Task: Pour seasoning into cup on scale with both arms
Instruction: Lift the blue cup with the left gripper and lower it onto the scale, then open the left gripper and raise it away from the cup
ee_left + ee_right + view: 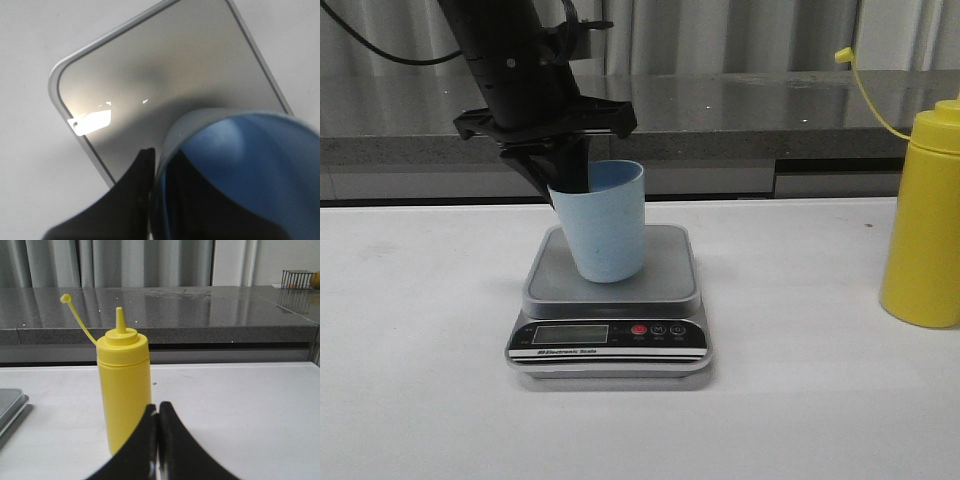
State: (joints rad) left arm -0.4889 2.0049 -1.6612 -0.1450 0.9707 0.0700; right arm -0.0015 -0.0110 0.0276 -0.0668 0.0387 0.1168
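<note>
Pale blue plastic cup (607,225), smooth, tapering to a narrow base, stands on the scale (610,300): matte silver rounded-rectangle platform, glossy black front panel. My left gripper (567,180) pinches the cup's rim, one pointed finger inside, one outside. My right gripper (158,412) has its tips pressed together, empty. Yellow squeeze bottle (123,390), cone nozzle, thin tethered cap, stands upright on white table (420,400), well right of the scale.

- Left arm (505,60): matt black, thick round body, a black cable looping off behind it.
- Left gripper (560,185): black, with a wide flat crossbar above tapering pointed fingers.
- Right gripper (158,440): black curved fingers.
</note>
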